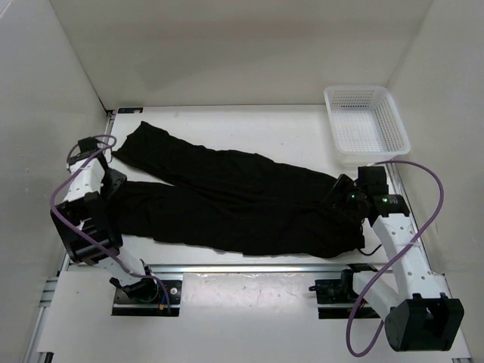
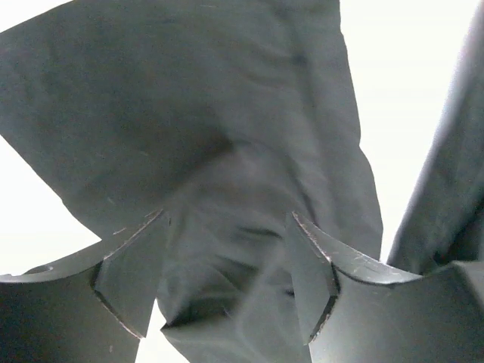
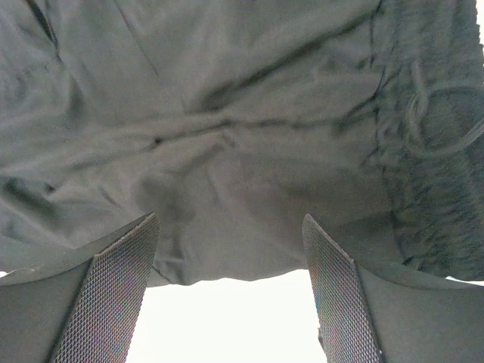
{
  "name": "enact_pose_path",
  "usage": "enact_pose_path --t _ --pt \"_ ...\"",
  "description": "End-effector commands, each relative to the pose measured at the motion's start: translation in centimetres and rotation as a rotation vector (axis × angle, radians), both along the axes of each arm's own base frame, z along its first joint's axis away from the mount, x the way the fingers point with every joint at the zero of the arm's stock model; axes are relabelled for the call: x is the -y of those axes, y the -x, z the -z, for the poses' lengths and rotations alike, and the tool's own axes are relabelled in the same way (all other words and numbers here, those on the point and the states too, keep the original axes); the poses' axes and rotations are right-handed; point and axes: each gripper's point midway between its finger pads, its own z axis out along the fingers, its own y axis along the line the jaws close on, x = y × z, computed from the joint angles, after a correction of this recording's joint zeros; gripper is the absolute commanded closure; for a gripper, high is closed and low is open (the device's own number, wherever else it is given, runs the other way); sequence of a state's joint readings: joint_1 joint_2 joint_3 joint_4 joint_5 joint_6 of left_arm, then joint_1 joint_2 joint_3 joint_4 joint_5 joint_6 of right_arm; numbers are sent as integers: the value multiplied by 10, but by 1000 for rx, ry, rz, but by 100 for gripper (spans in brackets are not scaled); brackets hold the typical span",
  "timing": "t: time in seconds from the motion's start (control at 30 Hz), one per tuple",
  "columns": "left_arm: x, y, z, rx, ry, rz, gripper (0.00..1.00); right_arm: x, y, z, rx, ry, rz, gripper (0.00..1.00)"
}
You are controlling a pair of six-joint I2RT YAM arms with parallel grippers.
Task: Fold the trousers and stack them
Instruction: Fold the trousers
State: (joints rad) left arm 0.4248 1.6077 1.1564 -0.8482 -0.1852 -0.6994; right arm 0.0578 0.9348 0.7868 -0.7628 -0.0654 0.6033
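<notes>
With both tools over the cloth, neither had a firm grip that I could see. Trousers (image 1: 234, 208) lay spread across the table (image 1: 287, 125), waistband (image 3: 423, 197) at the right, two legs fanned out to the left, apart from the white mesh basket (image 1: 367, 125) in the far right corner. Left tool (image 2: 227, 219) was at the cuff end of the near leg (image 1: 174, 212), jaws wide, with a ridge of fabric showing between them; couldn't tell if the pads touched it. Right tool (image 3: 231, 219) was at the waist edge, jaws wide, bare table between the fingers and cloth just beyond the tips.

Risks, as I judged them:
- First fold not yet made and legs splayed. Lifting from one cuff alone would likely drag the far leg (image 1: 159, 147) askew and give a crooked fold.
- Left jaws closing on a thin ridge could catch one layer only, so the leg would peel open on the lift.
- Right tool sat near the drawstring (image 3: 442, 121). Grabbing the cord instead of the band would slip.
- Soft fabric would probably sag and slide out of a shallow pinch.
</notes>
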Motion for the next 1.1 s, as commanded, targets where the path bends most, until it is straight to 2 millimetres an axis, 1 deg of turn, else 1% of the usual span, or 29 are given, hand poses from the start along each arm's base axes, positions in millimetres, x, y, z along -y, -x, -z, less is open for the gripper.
enact_pose_path --t 0.0,0.03,0.07,0.1,0.13,0.17,0.2,0.3,0.33,0.37,0.4,0.43,0.47,0.5,0.53,0.57,0.6,0.63,0.67,0.7,0.73,0.77,0.8,0.83,0.93,0.97,1.0,1.03,1.07 --pt "8 -11 -51 66 -122 94 26 -11 18 6 -43 -33 -1 19" --pt "13 -12 -57 74 -127 119 26 -12 24 9 -61 -40 21 19" --pt "17 -12 -69 98 -140 138 26 -15 35 13 -96 -43 13 22" --pt "19 -12 -75 111 -155 145 25 -17 42 18 -127 -47 15 22" --pt "23 -10 -76 112 -159 165 25 -17 52 28 -167 -40 26 25" --pt "26 -10 -84 144 -160 169 25 -23 62 33 -200 -57 39 28" --pt "28 -7 -83 142 -151 182 25 -22 72 45 -249 -51 59 29" --pt "33 -8 -82 149 -131 202 25 -25 85 58 -308 -94 161 31" --pt "34 -10 -85 159 -127 215 25 -24 92 67 -335 -101 190 33" --pt "39 -12 -82 155 -113 231 25 -25 94 66 -332 -127 237 33" --pt "38 -15 -83 157 -114 231 25 -25 95 64 -328 -135 249 34" --pt "41 -16 -83 157 -113 240 25 -21 95 62 -319 -125 274 34" --pt "41 -19 -84 154 -121 245 25 -12 93 58 -281 -93 305 34" --pt "39 -19 -80 139 -126 241 25 -5 98 54 -289 -66 334 34" --pt "35 -18 -78 121 -144 230 25 -1 95 45 -269 -48 358 32" --pt "33 -16 -73 96 -146 217 25 5 97 42 -273 -30 400 31" --pt "31 -16 -68 77 -148 203 25 10 104 43 -296 -5 424 30" --pt "31 -16 -56 32 -131 206 25 13 106 43 -302 5 447 30" --pt "33 -17 -49 17 -108 201 23 13 106 46 -324 9 461 30" --pt "35 -21 -45 13 -93 206 23 12 104 49 -330 7 470 29" --pt "37 -22 -36 -8 -69 203 23 12 104 54 -359 14 488 29" --pt "42 -23 -32 -15 -56 216 23 10 106 62 -387 11 483 29" --pt "41 -26 -35 -6 -59 215 23 7 105 65 -402 2 491 29" --pt "41 -26 -31 -18 -55 216 23 7 101 69 -416 9 492 28" --pt "36 -27 -35 -16 -80 207 23 16 96 78 -405 60 534 28" --pt "36 -27 -35 -19 -82 216 23 15 90 77 -383 49 533 28" --pt "34 -26 -35 -24 -94 211 23 15 88 81 -376 46 533 28" --pt "34 -26 -35 -24 -94 211 23 13 79 82 -335 24 531 30" --pt "34 -26 -35 -24 -94 211 25 12 78 85 -331 22 531 32"
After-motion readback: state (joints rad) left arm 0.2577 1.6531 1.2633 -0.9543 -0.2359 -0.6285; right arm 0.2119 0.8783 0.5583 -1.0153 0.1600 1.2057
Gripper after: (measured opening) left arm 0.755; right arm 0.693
